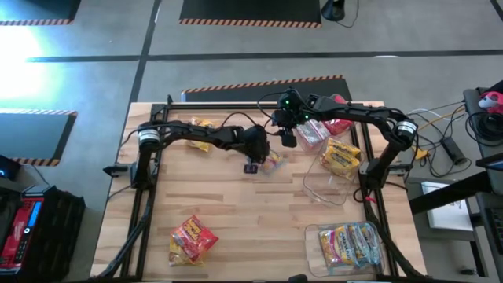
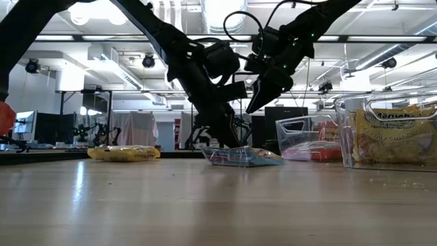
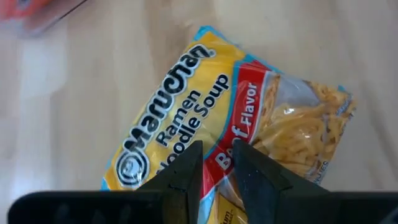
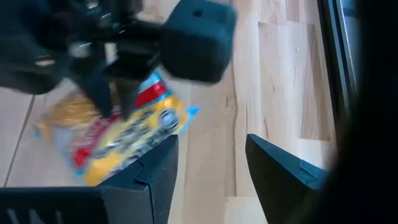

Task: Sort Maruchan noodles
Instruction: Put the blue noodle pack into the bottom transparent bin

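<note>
A light blue and yellow Maruchan noodles packet lies flat on the wooden table near the middle. My left gripper slants down over its near long side, its fingers a narrow gap apart, with the packet showing through the gap. My right gripper hangs above and behind the packet, open, with nothing between its fingers. A yellow packet lies at the far left and a red one near the front left. My left gripper has its fingertips right at the packet's printed face, coming from above at a slant. I cannot tell whether they touch it or stand just over it. The packet lies on the table.
Clear tubs stand on the right side: one with red packets, one with yellow packets, and one at the front right with blue and yellow packets. Bare wood lies at the centre front.
</note>
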